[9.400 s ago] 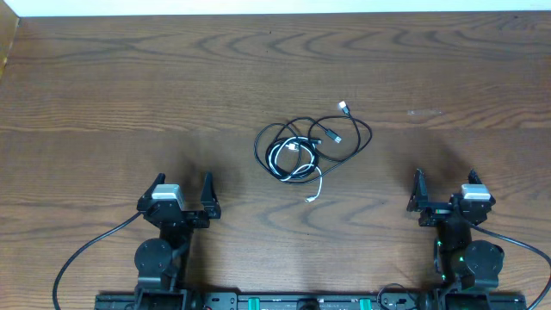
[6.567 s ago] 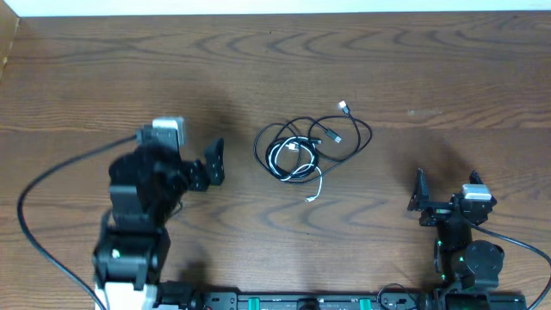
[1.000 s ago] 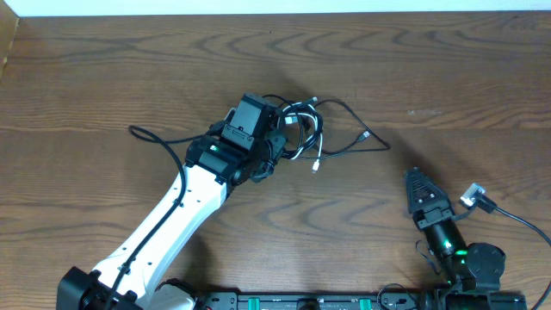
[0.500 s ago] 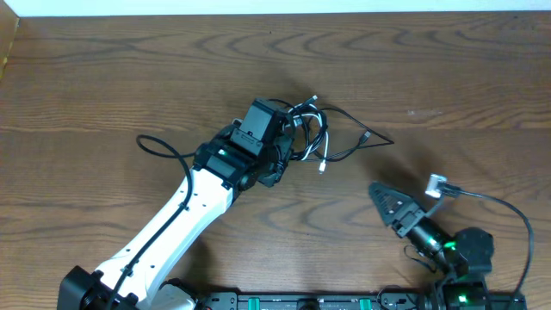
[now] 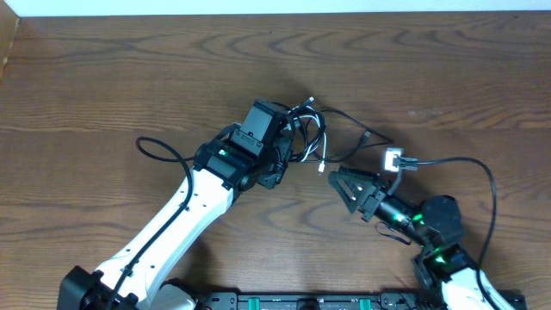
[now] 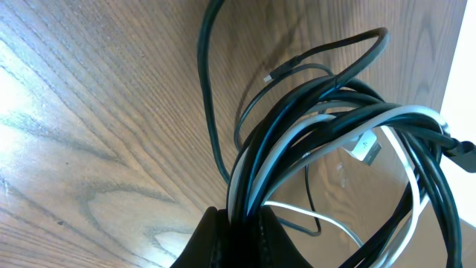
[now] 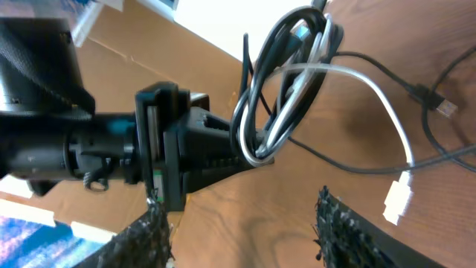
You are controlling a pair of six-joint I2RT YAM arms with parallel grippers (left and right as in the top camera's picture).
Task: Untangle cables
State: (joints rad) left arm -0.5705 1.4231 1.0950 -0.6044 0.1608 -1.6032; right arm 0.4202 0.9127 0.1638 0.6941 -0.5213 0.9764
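Left tool (image 6: 236, 227) clamps the cables (image 6: 327, 141), loops running lengthwise out from its tips; right tool (image 5: 338, 182) part-open, empty

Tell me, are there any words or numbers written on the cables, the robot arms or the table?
No words, numbers or signs can be read in any view.
cables: no print on them; the white plug looks blank.
white arm: no label shows.
table: only wood grain, no writing.
blue patch in the corner of the right wrist view: too blurred to tell.
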